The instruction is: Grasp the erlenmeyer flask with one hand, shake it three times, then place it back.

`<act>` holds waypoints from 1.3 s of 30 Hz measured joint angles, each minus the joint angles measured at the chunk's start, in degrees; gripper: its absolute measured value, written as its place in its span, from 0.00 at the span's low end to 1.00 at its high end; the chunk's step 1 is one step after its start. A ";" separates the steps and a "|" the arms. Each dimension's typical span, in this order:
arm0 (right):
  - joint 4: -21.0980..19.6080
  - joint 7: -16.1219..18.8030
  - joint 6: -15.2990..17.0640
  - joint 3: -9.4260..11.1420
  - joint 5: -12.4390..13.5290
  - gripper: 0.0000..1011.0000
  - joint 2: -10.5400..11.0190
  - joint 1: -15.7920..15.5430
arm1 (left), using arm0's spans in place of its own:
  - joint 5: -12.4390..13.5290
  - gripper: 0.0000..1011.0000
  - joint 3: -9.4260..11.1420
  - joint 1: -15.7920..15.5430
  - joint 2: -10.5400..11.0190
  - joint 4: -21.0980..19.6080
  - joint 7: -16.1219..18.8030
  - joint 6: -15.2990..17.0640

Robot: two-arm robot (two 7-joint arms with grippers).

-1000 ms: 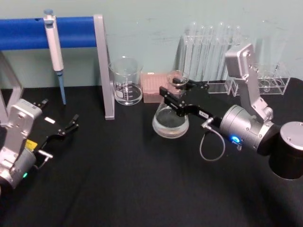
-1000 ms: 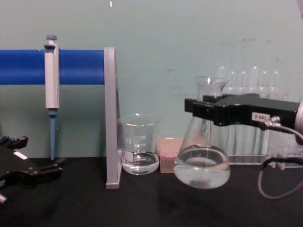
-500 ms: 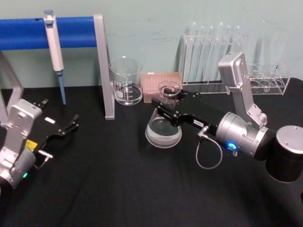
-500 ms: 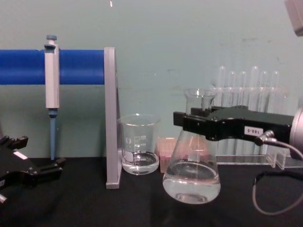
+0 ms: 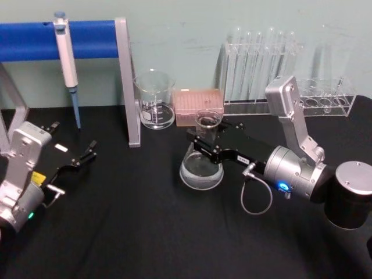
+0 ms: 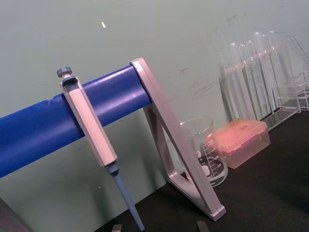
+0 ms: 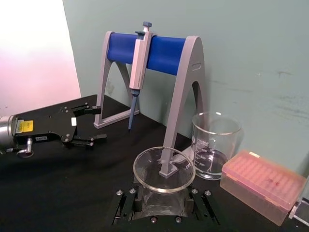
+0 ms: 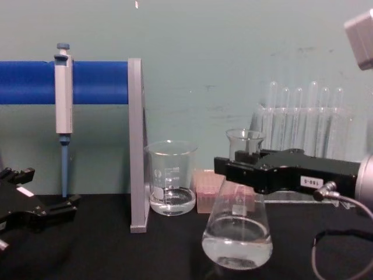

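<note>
The erlenmeyer flask (image 5: 201,167) is held upright near the middle of the black table, with clear liquid in its wide base (image 8: 237,239). My right gripper (image 5: 207,146), the hand with the silver wrist and grey cable, is shut on the flask's neck just under the lip. From the chest it reaches in from the right (image 8: 242,169), level with the neck. In the right wrist view the flask's round lip (image 7: 164,169) sits between the two fingers. I cannot tell whether the base touches the table. My left gripper (image 5: 87,154) rests open at the left, far from the flask.
Behind the flask stand a glass beaker (image 5: 154,102), a pink tip box (image 5: 199,106) and a rack of test tubes (image 5: 261,64). A pipette (image 5: 65,52) hangs on the blue stand, whose grey leg (image 5: 129,87) stands left of the beaker. A low clear rack (image 5: 325,99) sits at the back right.
The right gripper has lowered the flask and brought it nearer and leftward. It hung raised and tilted a second ago; now it is upright and low. The left arm has not moved.
</note>
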 joint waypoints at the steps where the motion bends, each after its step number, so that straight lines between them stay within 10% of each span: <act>1: 0.19 -0.01 -0.11 -0.17 -0.09 0.45 -0.01 0.03 | 0.00 0.99 0.00 0.00 0.00 0.00 0.00 0.00; 39: 6.18 1.22 -0.98 -2.56 -1.96 0.45 -1.48 1.13 | 0.00 0.99 0.00 0.00 0.00 0.00 0.00 0.00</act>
